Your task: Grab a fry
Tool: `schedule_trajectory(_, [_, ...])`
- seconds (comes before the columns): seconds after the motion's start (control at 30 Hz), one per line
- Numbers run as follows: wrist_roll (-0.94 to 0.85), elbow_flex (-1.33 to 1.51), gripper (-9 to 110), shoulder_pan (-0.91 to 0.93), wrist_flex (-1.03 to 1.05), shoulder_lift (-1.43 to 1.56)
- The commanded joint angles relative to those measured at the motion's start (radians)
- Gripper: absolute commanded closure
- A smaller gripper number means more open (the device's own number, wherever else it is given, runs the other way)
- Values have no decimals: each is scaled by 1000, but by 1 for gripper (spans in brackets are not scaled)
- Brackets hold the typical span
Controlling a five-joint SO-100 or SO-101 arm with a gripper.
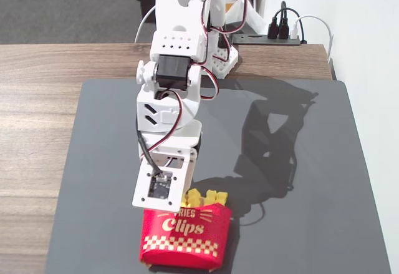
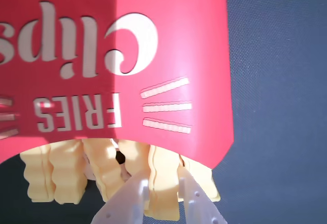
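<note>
Hand (image 2: 163, 196) at carton (image 2: 168, 71) mouth, white fingers (image 2: 127, 201) straddling one fry (image 2: 163, 183) among bunch, apparently pinching it; firm grip not certain. Fry not yet pulled out; lift-out left.

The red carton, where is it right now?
In the fixed view the red carton lies at the dark mat's near edge, directly under the hand, fries poking out.

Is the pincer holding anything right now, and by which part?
The pincer straddles one fry at its exposed end by the carton mouth; a firm hold cannot be told.
</note>
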Motion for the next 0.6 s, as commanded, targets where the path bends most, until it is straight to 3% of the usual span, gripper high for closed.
schedule_trajectory(0.0, [8,-37,98,-6,-3,18])
schedule_trajectory(0.57, [9,245,99,-29,29,291])
